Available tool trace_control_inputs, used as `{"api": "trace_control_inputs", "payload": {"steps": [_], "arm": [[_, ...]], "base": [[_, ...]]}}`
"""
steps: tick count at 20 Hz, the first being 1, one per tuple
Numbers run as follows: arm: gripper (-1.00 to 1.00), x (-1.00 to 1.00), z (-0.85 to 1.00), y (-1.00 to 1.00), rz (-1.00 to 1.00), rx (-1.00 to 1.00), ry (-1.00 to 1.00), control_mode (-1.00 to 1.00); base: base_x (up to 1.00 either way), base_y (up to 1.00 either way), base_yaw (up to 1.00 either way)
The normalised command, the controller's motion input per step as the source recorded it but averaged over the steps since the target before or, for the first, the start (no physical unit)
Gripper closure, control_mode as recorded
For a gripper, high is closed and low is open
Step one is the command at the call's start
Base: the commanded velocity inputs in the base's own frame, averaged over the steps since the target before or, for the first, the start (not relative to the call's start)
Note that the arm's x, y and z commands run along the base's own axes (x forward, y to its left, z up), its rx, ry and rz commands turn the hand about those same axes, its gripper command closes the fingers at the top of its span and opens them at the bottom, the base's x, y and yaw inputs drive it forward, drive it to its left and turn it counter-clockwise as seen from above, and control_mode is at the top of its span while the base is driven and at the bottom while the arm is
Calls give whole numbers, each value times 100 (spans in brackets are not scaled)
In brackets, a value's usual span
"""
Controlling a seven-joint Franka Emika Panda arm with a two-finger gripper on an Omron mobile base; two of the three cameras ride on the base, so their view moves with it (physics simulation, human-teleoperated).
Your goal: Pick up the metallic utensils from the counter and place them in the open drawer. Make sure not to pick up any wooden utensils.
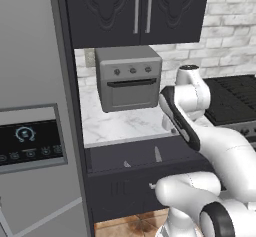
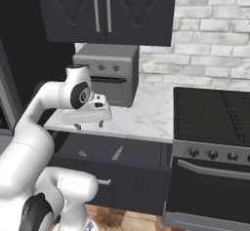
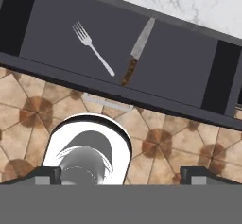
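The dark drawer (image 3: 179, 72) stands pulled open below the marble worktop (image 1: 120, 123). Inside it lie a silver fork (image 3: 93, 53) and, to its right, a knife (image 3: 137, 53) with a silver blade and brown handle. Both also show in the right base view: the fork (image 2: 82, 153) and the knife (image 2: 117, 153) on the drawer (image 2: 141, 152) floor. My gripper (image 2: 90, 125) hangs over the floor in front of the drawer, pointing down, open and holding nothing. In the hand view the gripper (image 3: 123, 173) has its tips far apart. The counter is in view.
A grey toaster oven (image 1: 129, 78) sits on the worktop under dark wall cabinets (image 1: 135, 11). A black stove (image 2: 212, 113) stands to the right and a grey fridge (image 1: 30, 131) to the left. Brown tiled floor (image 3: 165, 142) lies in front of the drawer.
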Motion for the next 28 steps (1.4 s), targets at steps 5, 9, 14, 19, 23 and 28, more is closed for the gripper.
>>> {"api": "trace_control_inputs", "payload": {"steps": [5, 9, 14, 19, 23, 28], "arm": [[-100, 0, 0, 0, 0, 0, 0, -100], [-100, 0, 0, 0, 0, 0, 0, -100], [-100, 0, 0, 0, 0, 0, 0, -100], [-100, 0, 0, 0, 0, 0, 0, 100], [-100, 0, 0, 0, 0, 0, 0, 100], [-100, 0, 0, 0, 0, 0, 0, 100]], "base": [[0, 0, 0], [0, 0, 0], [0, 0, 0], [-73, 1, 0], [-100, 20, 3], [-73, 51, 31]]}}
